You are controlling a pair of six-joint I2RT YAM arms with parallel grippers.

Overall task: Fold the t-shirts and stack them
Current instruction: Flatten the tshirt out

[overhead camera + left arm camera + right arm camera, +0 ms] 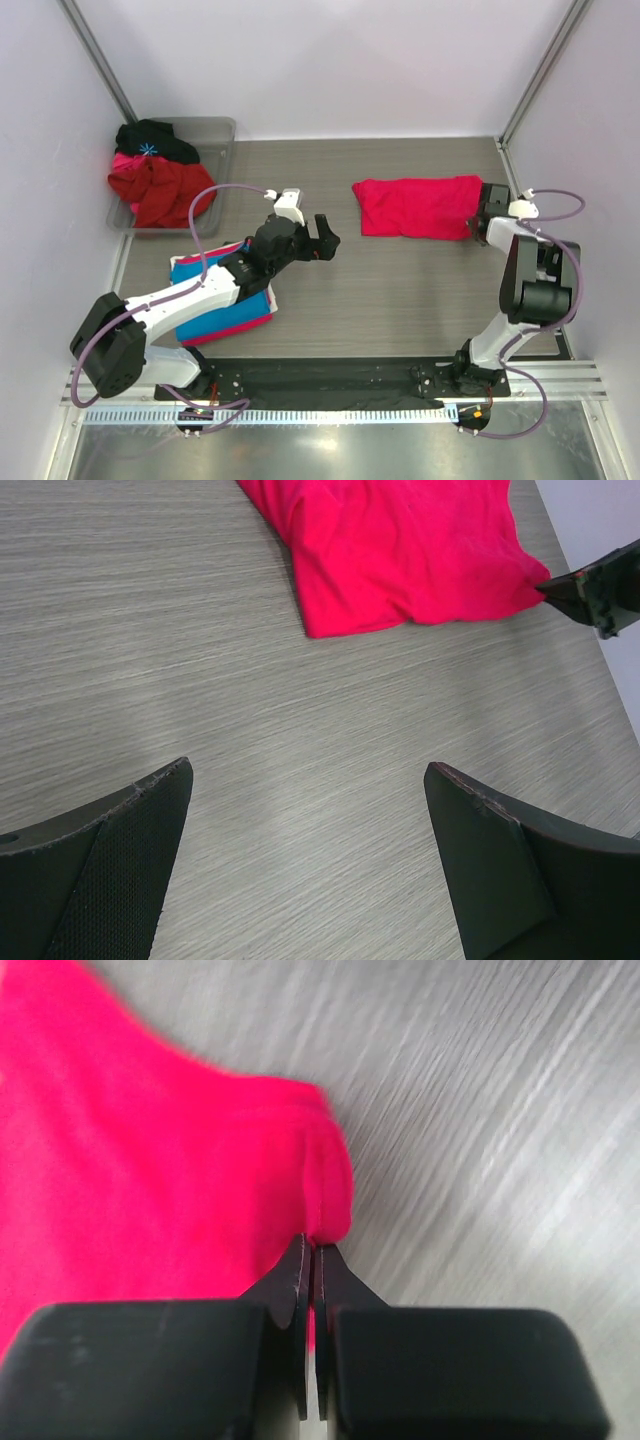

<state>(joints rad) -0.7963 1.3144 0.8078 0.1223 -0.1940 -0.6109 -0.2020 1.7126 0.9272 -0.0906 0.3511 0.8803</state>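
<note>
FAR RIGHT OF THE TABLE (400, 290): my right pincer (312, 1260) is clamped tight on the right edge of the crimson-pink t-shirt (418, 207). The shirt lies folded flat toward the back, its right end close to the side wall. Bare wood grain runs wide between that shirt and my left pincer (310, 780) (jaws spread wide, holding nothing). It hangs over mid-table, its arm stretched forward above the blue t-shirt (225, 312). That one lies folded at front left, atop a pink-red t-shirt (228, 333). A clear bin (218, 128) of dark and red garments sits back left. My right arm stands bent upright near the right wall.
</note>
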